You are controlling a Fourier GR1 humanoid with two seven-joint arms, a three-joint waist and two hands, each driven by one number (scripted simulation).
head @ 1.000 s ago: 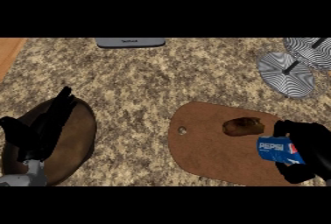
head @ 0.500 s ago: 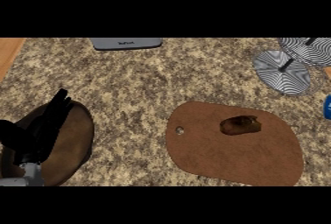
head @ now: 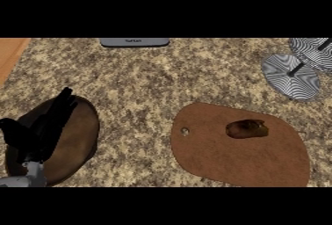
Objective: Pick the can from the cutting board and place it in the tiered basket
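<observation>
Colours and patterns on the bench, seen from the head view.
Bench (head: 149,83): speckled granite in tan, beige and dark brown flecks, with a plain orange-wood strip (head: 9,55) at far left. Cutting board (head: 240,154): uniform reddish brown; upon it a dark brown lump (head: 246,128) with lighter mottling. Tiered basket (head: 295,72): black-and-white concentric stripes. Oval plate (head: 74,140): dark brown, glossy. Left robot hand (head: 42,132): black, on a grey forearm. Grey slab (head: 134,42) at top edge.

Cutting board (head: 240,154) right of centre on the worktop (head: 149,74), a small lump (head: 247,128) lying on it. Tiered basket (head: 295,70) behind, far right. Oval board (head: 74,140) far left.
</observation>
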